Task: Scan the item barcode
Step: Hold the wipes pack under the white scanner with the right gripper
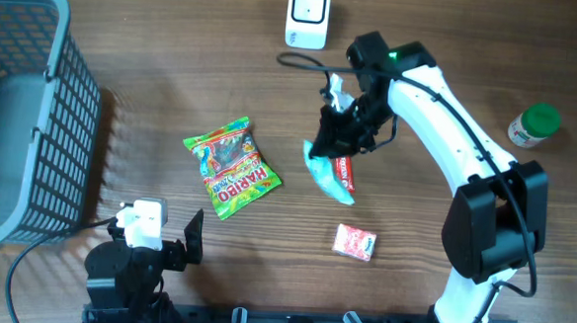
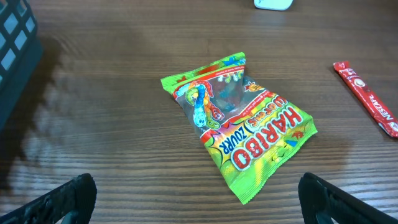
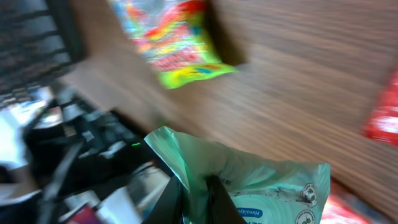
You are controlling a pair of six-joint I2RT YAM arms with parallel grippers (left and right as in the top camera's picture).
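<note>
Teal pouch (image 1: 329,178) is held up over the middle of the table, a little to the right, pinched at one edge by the right gripper (image 1: 338,128), whose jaws are closed on it. In the right wrist view the two dark fingers (image 3: 171,200) clamp the crinkled film, with white print on the pouch's lower part (that view is blurred, so the lettering is hard to read). A red stick sachet (image 1: 344,171) lies on the table, partly under the pouch. The white scanner (image 1: 307,14) stands at the far edge, well apart from the pouch. A Haribo bag (image 1: 231,165) lies flat to the left of the pouch, and a small red packet (image 1: 354,242) lies nearer. The left gripper (image 2: 196,186) hangs at the near edge with its jaws spread wide and holding nothing. A grey basket (image 1: 78,121) stands at far left, and a green-capped bottle (image 1: 534,125) at the right.
</note>
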